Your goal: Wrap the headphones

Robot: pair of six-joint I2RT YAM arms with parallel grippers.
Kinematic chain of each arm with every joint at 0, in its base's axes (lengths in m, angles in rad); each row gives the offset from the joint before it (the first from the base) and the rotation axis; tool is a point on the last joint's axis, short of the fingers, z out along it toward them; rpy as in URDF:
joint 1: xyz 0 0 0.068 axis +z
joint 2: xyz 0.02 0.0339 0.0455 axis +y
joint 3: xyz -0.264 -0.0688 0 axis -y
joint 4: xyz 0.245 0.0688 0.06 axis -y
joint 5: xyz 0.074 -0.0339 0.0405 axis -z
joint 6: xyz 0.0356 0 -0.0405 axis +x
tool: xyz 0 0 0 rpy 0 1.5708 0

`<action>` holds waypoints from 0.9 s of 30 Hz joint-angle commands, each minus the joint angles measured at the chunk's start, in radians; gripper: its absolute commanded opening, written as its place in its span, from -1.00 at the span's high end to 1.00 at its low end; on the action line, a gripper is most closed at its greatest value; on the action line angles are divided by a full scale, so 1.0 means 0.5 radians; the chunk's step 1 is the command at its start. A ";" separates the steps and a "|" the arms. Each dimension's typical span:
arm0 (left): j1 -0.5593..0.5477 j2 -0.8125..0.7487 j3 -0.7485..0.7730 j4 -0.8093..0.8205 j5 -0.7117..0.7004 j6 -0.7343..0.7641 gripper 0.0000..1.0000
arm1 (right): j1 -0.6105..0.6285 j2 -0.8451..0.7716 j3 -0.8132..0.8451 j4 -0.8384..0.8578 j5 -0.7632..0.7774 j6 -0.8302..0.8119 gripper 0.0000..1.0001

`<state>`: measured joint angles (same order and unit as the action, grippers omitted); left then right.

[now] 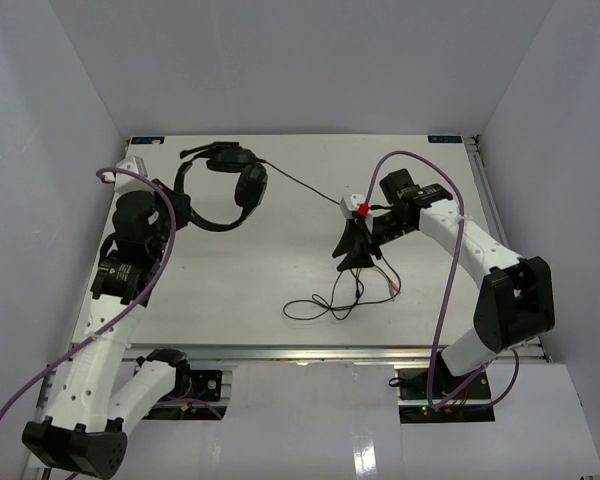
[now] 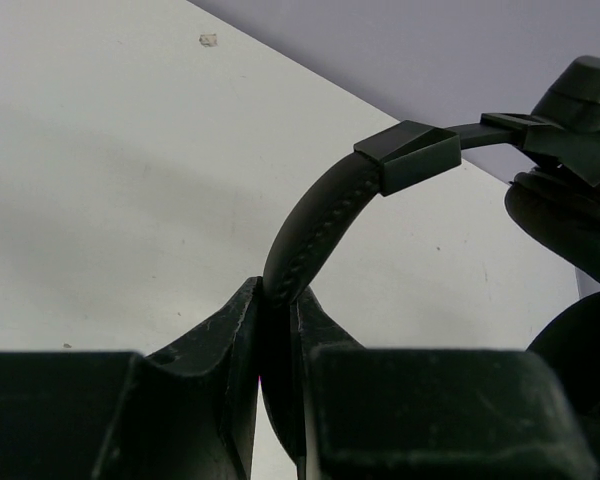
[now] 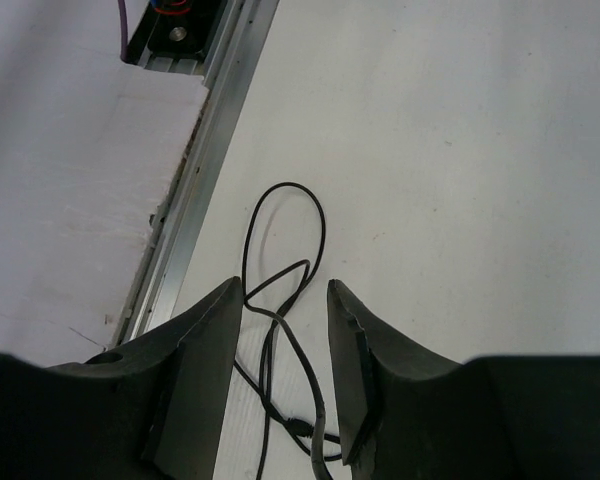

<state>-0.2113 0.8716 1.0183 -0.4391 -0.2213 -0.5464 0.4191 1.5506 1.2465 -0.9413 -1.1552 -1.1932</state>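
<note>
The left claw point(image 2: 278, 330) is clamped tight on the stitched headband point(image 2: 320, 215) of the headphones point(image 1: 248, 186), which are at the far left of the desk point(image 1: 250, 270). The right claw point(image 3: 285, 300) hangs partly open above loose loops of the cord point(image 3: 280, 240) near the desk's front edge, with nothing clamped between its jaws. A strand of the cord runs from one earcup across toward that claw.
</note>
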 commanded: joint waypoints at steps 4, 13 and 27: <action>0.018 -0.200 -0.076 0.048 0.175 -0.140 1.00 | -0.108 -0.044 0.001 0.102 -0.138 0.137 0.05; 0.015 -0.157 0.026 0.120 0.566 -0.020 1.00 | -0.056 0.010 -0.017 0.371 0.061 0.455 0.03; 0.018 -0.221 0.032 0.096 0.763 0.060 1.00 | -0.065 0.119 0.052 0.517 0.091 0.671 0.01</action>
<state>-0.2066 0.8069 0.9985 -0.4190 0.1357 -0.5199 0.3893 1.6086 1.2453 -0.7120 -1.0979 -0.8884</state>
